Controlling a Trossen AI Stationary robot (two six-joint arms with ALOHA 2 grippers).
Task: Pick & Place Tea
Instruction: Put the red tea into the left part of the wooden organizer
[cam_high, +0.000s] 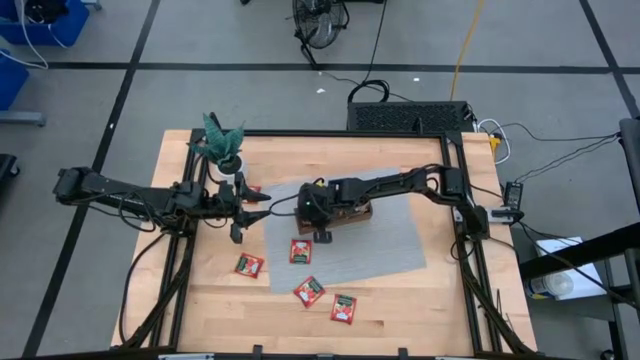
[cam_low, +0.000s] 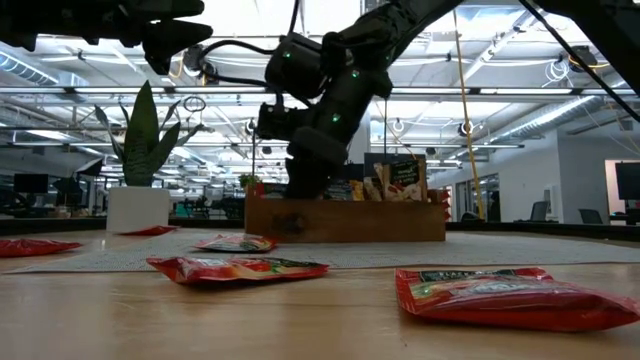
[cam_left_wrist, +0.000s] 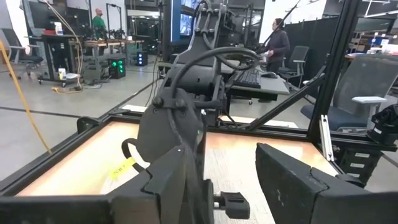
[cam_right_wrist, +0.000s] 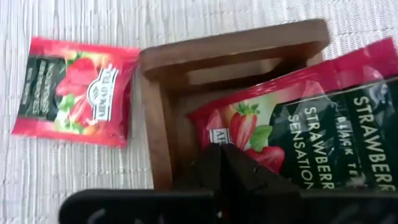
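My right gripper (cam_high: 318, 222) is over the left end of the brown wooden tray (cam_high: 352, 212) and is shut on a red strawberry tea sachet (cam_right_wrist: 298, 130). That sachet lies slanted in the tray's end compartment (cam_right_wrist: 186, 81). Several more red sachets lie flat on the table (cam_high: 249, 265) (cam_high: 309, 291) (cam_high: 343, 308), and one lies on the mat (cam_high: 300, 250), also in the right wrist view (cam_right_wrist: 74, 90). My left gripper (cam_high: 250, 212) is open and empty, to the left of the tray, above the table. My right gripper pinches the red sachet between its two shut fingers (cam_right_wrist: 239, 168) at the sachet's edge, near one corner (cam_right_wrist: 208, 127). The fingers come from above, pointing down. The sachet is tilted and reaches into the tray's end compartment.
A grey woven mat (cam_high: 395, 245) lies under the tray. A green plant in a white pot (cam_high: 224, 150) stands at the far left. The tray's other compartments hold upright sachets (cam_low: 395, 185). A black frame rail (cam_high: 460, 215) edges the table.
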